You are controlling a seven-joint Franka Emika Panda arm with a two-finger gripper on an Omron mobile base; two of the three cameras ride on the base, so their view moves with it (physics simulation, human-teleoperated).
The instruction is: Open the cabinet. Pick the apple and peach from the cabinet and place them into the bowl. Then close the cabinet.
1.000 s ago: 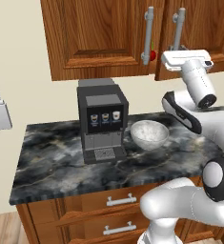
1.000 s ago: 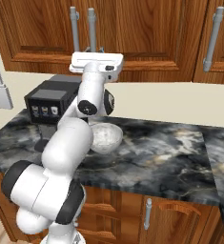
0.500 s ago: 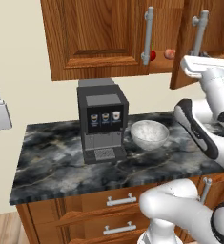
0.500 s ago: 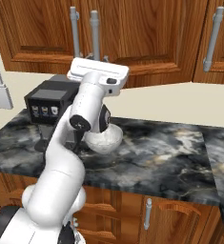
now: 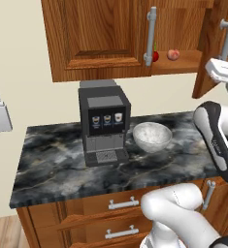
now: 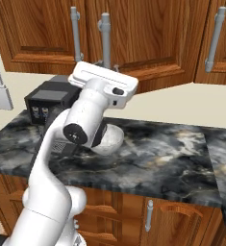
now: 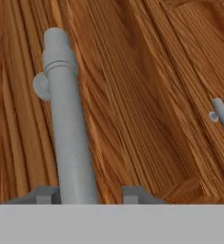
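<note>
At the upper right of the left base view, the right door [image 5: 213,46] of the cabinet [image 5: 101,38] stands swung out, and the pincer's open fingers stand around its grey bar handle [image 7: 68,128]. The hand view shows the bar running up between the two finger tips [image 7: 46,194], low on its length. Inside the cabinet, on the shelf, lie a red fruit [image 5: 155,56], half hidden by the other door's handle [image 5: 150,35], and a pinkish one [image 5: 172,54] just beside it; I judge them to be the apple and the peach. The white bowl [image 5: 152,137] waits on the dark marble tabletop [image 5: 52,160], just beside the coffee machine [image 5: 104,121].

The step in hand is opening the door. To do it well, the pull should follow the arc of the hinge, not a straight line, so that the bar does not slip out of the tips. The door should go wide enough to leave free way to both fruits before the fingers leave the handle.

Compared with one second ago, the door was then almost closed, with only a little red showing at its edge. Half a second ago it was partly out. Now it is opened further and both fruits are visible. The arm has moved to the right with the handle, while the bowl and the machine have stayed in place.
</note>
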